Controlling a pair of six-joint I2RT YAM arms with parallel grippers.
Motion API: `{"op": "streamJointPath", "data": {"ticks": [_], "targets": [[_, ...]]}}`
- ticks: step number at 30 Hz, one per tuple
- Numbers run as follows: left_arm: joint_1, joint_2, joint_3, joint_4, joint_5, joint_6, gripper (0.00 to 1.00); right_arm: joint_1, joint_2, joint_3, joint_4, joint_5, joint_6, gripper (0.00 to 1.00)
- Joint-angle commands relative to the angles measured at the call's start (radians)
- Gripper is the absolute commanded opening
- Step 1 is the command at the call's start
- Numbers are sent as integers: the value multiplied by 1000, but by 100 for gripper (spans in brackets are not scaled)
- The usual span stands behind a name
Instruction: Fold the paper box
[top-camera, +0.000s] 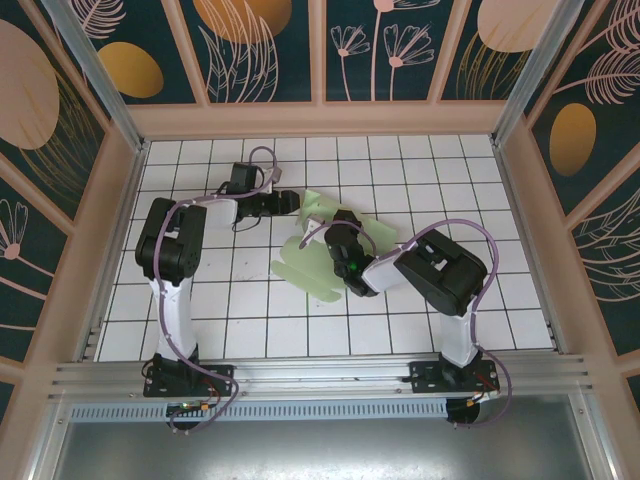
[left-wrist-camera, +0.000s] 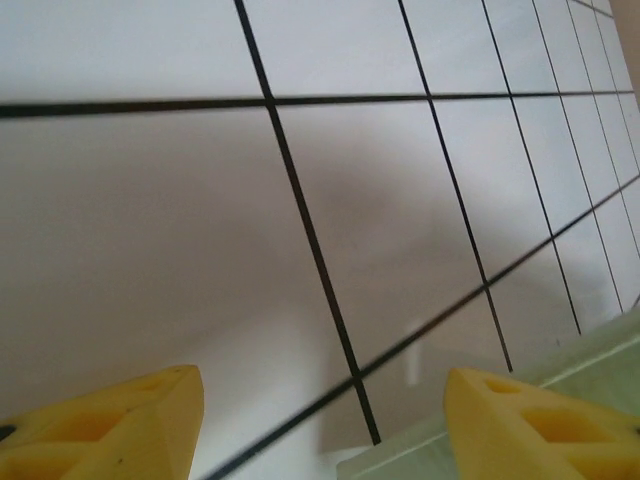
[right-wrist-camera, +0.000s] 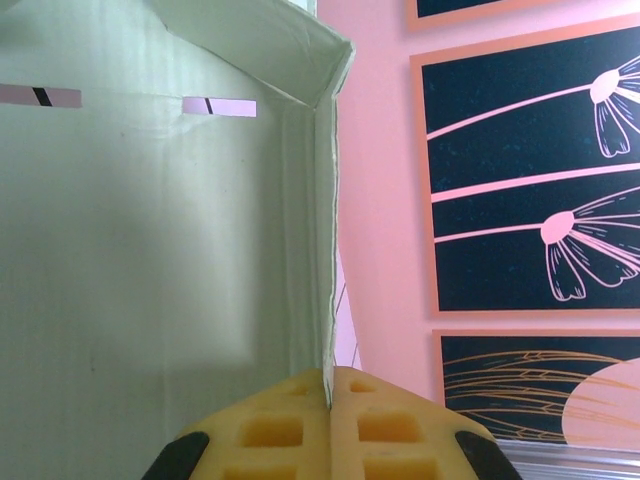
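Observation:
The paper box (top-camera: 300, 262) is a pale green die-cut card sheet on the tiled table, partly folded, with flaps standing up around the middle. My right gripper (top-camera: 338, 225) is over its centre. In the right wrist view, that gripper (right-wrist-camera: 328, 375) is shut on the thin upright edge of a green wall (right-wrist-camera: 150, 250). My left gripper (top-camera: 293, 201) is at the sheet's far-left flap. In the left wrist view it (left-wrist-camera: 325, 430) is open, its yellow fingers (left-wrist-camera: 110, 430) wide apart low over the tiles. A corner of the card (left-wrist-camera: 410, 458) lies by the right finger, ungripped.
The white tiled table (top-camera: 450, 180) has bare tiles to the right, the left and the front of the sheet. Pink wooden walls (right-wrist-camera: 380, 200) with dark flower panels close in the back and both sides. Both arm bases stand on the metal rail (top-camera: 320, 375) at the near edge.

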Motion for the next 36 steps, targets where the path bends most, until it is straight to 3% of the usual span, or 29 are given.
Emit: {"op": "streamJointPath", "data": {"ticks": [1, 7, 10, 14, 19, 30, 36], "targets": [[-13, -68, -61, 50, 31, 8, 64, -3, -31, 13, -13, -11, 56, 0], [-23, -127, -152, 104, 41, 9, 64, -3, -57, 44, -151, -53, 151, 0], [-26, -138, -171, 114, 31, 5, 65, -3, -82, 83, -319, -106, 252, 0], [-24, -158, -190, 143, -34, -27, 65, -19, -127, 180, -631, -253, 482, 0], [-18, -241, -243, 217, -119, -64, 68, -72, -155, 266, -885, -489, 668, 0], [6, -372, -310, 182, -243, -35, 76, -207, -121, 418, -1114, -871, 887, 0], [8, -369, -310, 181, -230, -36, 77, -265, -70, 477, -1181, -939, 941, 6]]}}
